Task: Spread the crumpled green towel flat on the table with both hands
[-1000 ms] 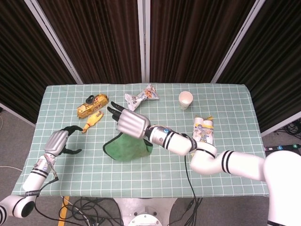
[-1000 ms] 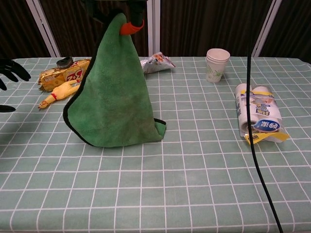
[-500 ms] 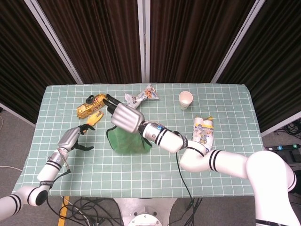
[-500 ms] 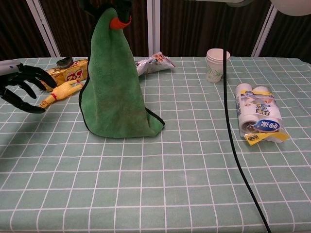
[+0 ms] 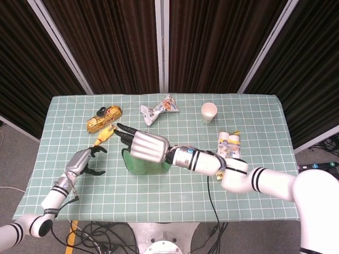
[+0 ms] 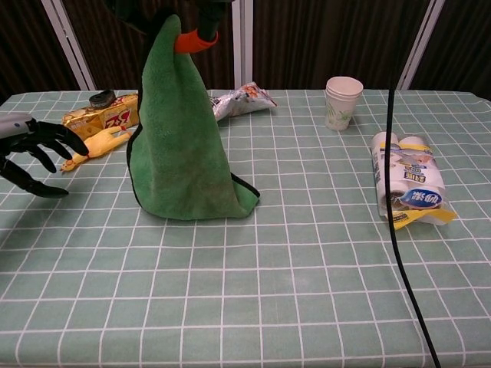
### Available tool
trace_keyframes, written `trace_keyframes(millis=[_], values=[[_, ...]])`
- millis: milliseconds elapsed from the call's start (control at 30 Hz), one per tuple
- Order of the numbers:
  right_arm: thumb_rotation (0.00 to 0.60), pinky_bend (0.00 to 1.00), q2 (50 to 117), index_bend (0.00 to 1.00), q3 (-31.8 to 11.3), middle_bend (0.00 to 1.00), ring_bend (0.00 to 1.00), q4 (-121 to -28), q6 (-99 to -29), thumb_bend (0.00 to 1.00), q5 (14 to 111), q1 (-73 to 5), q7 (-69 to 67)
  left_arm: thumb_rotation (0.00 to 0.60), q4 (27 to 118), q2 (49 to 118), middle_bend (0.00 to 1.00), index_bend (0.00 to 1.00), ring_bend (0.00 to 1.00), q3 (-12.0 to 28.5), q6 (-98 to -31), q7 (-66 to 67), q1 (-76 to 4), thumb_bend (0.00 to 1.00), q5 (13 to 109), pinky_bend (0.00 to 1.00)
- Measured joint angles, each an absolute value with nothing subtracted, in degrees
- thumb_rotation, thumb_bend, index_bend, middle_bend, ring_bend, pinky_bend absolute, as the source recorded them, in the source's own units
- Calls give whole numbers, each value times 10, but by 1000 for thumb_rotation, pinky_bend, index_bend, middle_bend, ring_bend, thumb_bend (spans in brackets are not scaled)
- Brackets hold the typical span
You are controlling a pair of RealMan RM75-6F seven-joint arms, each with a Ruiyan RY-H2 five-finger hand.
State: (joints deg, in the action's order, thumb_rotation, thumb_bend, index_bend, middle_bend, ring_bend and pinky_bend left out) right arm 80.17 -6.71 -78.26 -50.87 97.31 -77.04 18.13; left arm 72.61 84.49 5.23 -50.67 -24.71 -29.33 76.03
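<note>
The green towel (image 6: pixel 181 138) hangs as a tall cone, its lower hem resting on the checked tablecloth (image 6: pixel 291 268). My right hand (image 5: pixel 144 145) holds its top corner high above the table; in the chest view only the fingertips (image 6: pixel 193 38) show at the upper edge. From the head view the towel (image 5: pixel 142 164) peeks out below that hand. My left hand (image 5: pixel 86 160) hovers left of the towel, fingers spread and curved, holding nothing; the chest view shows the same left hand (image 6: pixel 34 149) at the left edge, apart from the cloth.
A yellow rubber chicken (image 6: pixel 96 147) and a gold snack pack (image 6: pixel 100 115) lie behind the left hand. A silver snack bag (image 6: pixel 242 100), paper cup (image 6: pixel 342 102) and a pack of white rolls (image 6: pixel 406 184) sit further right. A black cable (image 6: pixel 393 169) hangs in front.
The right hand has shifted the towel's top leftward, then slightly back, narrowing the cone. The left hand moved in toward the towel and has now sunk a little.
</note>
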Motion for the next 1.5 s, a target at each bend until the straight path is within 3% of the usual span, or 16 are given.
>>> trace_keyframes(millis=[300,500,867,1500], values=[[600,29,797,787,-51,265,35,-756,-539,460,1013,-761,134,600,729,845,237,270,231,49,-507,-245,-286,60,753,308],[600,22,824,787,-49,264,35,-725,-539,459,1014,-757,135,600,752,840,234,270,227,45,-486,-313,-293,60,772,308],[600,20,866,788,-50,262,35,-674,-547,459,1014,-751,118,575,722,896,180,272,167,61,-441,-361,-326,61,764,296],[600,14,889,787,-53,261,35,-618,-542,460,993,-735,126,600,786,867,181,413,166,28,-424,-433,-348,87,829,287]])
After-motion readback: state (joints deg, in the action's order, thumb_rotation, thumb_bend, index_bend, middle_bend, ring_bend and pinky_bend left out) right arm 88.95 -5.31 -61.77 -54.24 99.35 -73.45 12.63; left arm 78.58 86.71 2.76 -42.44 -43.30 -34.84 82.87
